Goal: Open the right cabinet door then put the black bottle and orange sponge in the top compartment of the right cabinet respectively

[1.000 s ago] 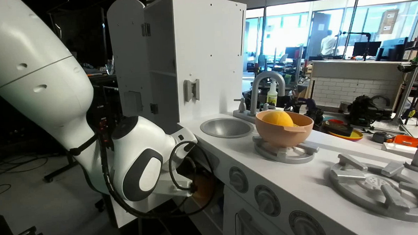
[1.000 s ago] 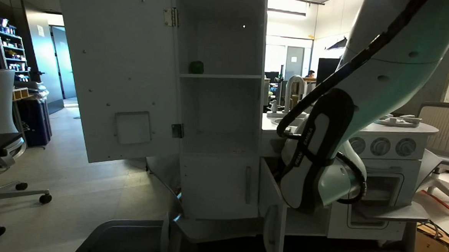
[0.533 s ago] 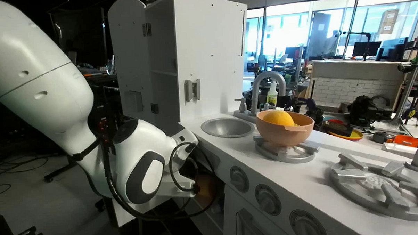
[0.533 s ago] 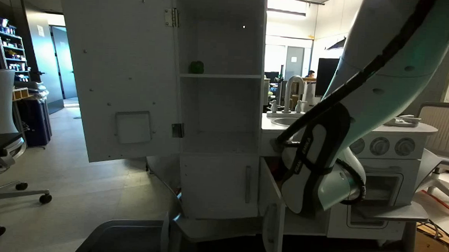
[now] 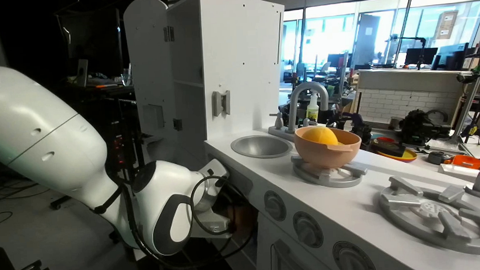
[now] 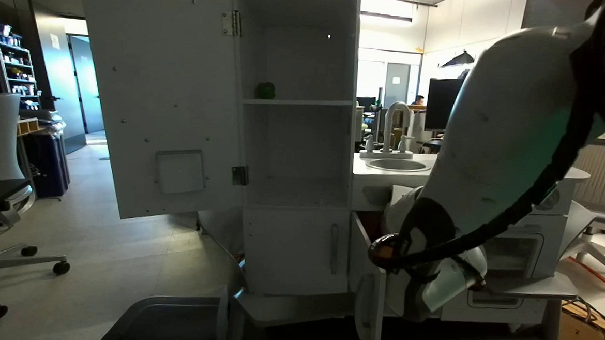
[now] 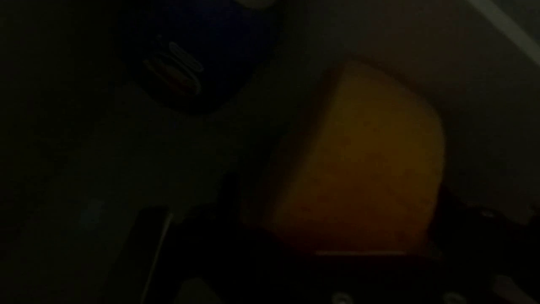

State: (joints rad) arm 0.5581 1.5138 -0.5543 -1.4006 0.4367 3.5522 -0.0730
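The low cabinet under the sink has its door [image 6: 369, 298] standing open, and my hand reaches inside. The very dark wrist view shows the orange sponge [image 7: 363, 139] between my gripper's fingers [image 7: 335, 192], which are fully open. The sponge also shows partly, behind a cable loop, in an exterior view [image 5: 245, 218]. A dark blue bottle [image 7: 202, 55] with a small oval logo lies beyond it, cut by the upper image edge; I cannot tell whether it stands. The fingertips are hidden in both exterior views.
The tall cabinet [image 6: 302, 103] has its upper door [image 6: 156, 95] swung open and a green object [image 6: 266, 90] on its upper shelf. Its lower door [image 6: 293, 252] is shut. The sink counter [image 5: 273, 166] overhangs my hand and bears a bowl [image 5: 328, 152].
The arm has dropped, its upper links clearly lower in both exterior views. The gripper has shifted slightly down and right in an exterior view, and has opened fully.
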